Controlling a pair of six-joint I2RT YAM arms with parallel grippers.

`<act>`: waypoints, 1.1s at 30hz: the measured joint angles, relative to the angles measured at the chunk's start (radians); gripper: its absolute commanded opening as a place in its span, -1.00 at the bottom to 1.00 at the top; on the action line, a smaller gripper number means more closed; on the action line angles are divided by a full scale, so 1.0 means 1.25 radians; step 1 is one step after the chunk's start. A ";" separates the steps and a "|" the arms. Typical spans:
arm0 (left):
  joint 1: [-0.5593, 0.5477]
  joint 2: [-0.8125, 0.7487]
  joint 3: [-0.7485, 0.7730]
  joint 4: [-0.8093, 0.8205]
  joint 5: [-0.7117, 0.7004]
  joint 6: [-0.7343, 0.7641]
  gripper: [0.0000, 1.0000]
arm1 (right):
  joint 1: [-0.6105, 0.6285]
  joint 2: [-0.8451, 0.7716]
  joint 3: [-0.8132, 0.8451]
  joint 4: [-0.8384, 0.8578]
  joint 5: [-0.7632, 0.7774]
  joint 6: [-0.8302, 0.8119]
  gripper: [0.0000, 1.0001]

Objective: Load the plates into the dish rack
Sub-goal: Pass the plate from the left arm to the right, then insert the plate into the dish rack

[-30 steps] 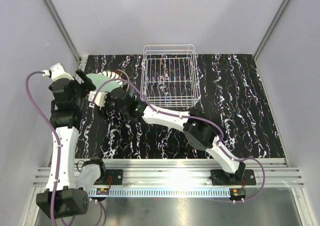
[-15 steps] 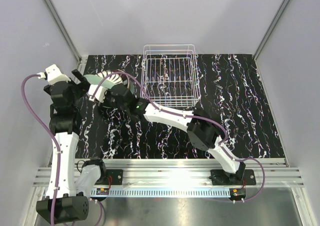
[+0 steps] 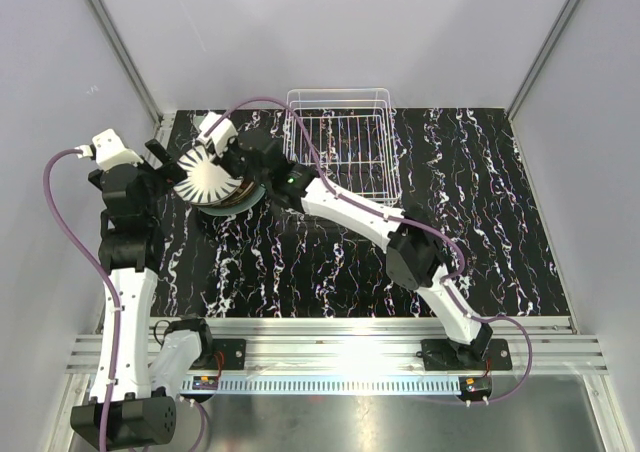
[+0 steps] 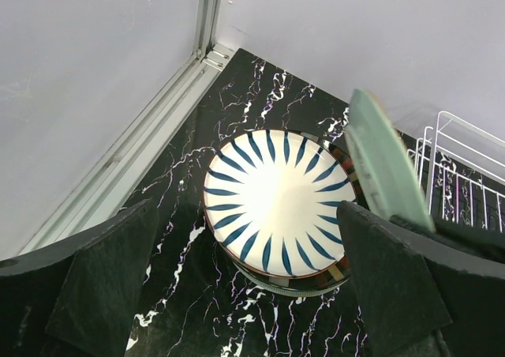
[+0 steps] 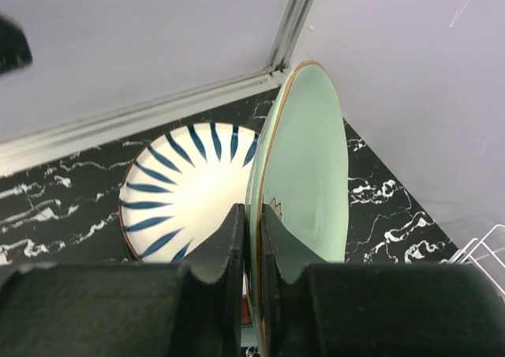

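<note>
From above, the wire rack (image 3: 340, 157) stands at the back middle of the black marbled desk (image 3: 480, 192). To its left, in the upper left of the frame, a stack of plates (image 3: 228, 206) lies flat, topped by a white striped plate (image 3: 208, 172) with dark blue rays. The right arm stretches from the lower right across the desk, its forearm passing the rack's near left corner. The right end effector (image 3: 240, 164) sits over the stack's right side, and a purple cable (image 3: 262, 100) loops above the rack's back left corner. The left end effector (image 3: 168, 169) is just left of the stack, spread wide and holding nothing. In the left wrist view, the striped plate (image 4: 276, 203) lies in the middle between the two wide-apart fingers (image 4: 102, 286), with a brown rim and a darker plate showing beneath it. A pale green plate (image 4: 383, 163) stands on edge at the right, the rack (image 4: 465, 167) behind it and a metal rail (image 4: 150, 136) along the wall at left. In the right wrist view, the right end effector (image 5: 254, 231) is nearly closed, pinching the green plate (image 5: 304, 159) by its lower rim, upright and edge-on. The striped plate (image 5: 185, 191) lies at lower left, and a corner of the rack (image 5: 485, 250) shows at lower right.
</note>
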 measured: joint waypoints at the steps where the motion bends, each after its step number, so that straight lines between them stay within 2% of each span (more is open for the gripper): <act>1: -0.001 -0.001 0.000 0.000 -0.001 0.000 0.98 | -0.002 0.000 0.011 -0.005 0.001 0.009 -1.00; 7: -0.001 -0.001 0.000 0.000 -0.002 0.000 0.98 | -0.004 0.002 0.088 -0.021 0.002 0.057 -1.00; 12: -0.002 -0.001 0.000 0.000 -0.002 0.000 0.98 | -0.003 0.002 0.099 0.013 0.045 0.078 -1.00; 22: -0.003 0.001 0.000 0.000 -0.001 0.000 0.98 | -0.003 -0.043 -0.083 0.096 0.190 0.092 -1.00; 33: -0.013 0.001 0.000 0.000 0.000 0.000 0.98 | -0.003 -0.127 -0.201 0.216 0.313 0.106 -1.00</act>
